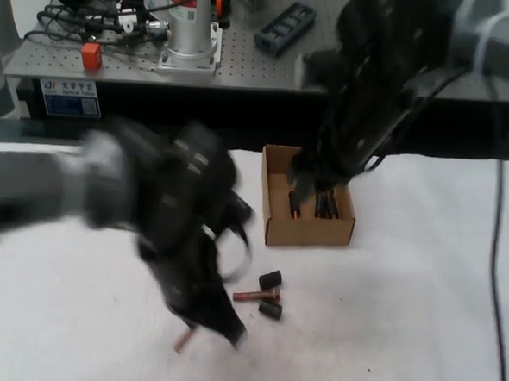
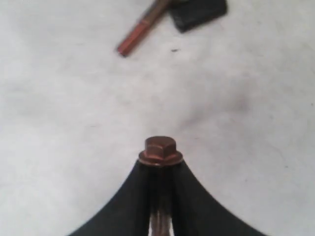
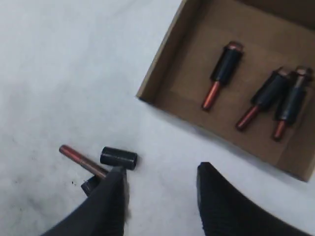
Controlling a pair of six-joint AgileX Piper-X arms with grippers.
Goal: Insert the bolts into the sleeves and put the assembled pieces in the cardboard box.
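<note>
Where the high view smears your left arm, the left wrist view fills it in: the left claw (image 2: 160,166) is clamped on a held bolt (image 2: 160,150). The bolt is copper-coloured, with its flanged hex head sitting just past the black fingertips and its shank pinched between them. The high view adds the other end, a short copper stub poking out under that claw, low over the counter (image 1: 421,296).

The right wrist view shows the right claw (image 3: 161,169) with its ribbed black fingers apart and nothing between them. In the high view this claw hangs over the cardboard box (image 3: 197,51).

The box is plain brown card with an open top and thin walls. Inside lie three assembled pieces (image 3: 224,69), each a black sleeve on a copper bolt with bare shank sticking out. Two lie tight together by one wall, and the third lies apart from them.

Loose parts lie on the cloth between the left claw and the box front:
- A loose bolt (image 3: 81,160) lies flat.
- A sleeve (image 3: 119,158), a smooth black cylinder, lies on its side just beside the bolt.
- A second sleeve (image 1: 270,310) lies on the bolt's other side. In the right wrist view it is partly hidden by a finger.

The counter cover is white cloth, matte and faintly mottled. You have open cloth right of the box, out to a black cable (image 1: 495,257) near that edge. The left claw sits near the loose parts.
</note>
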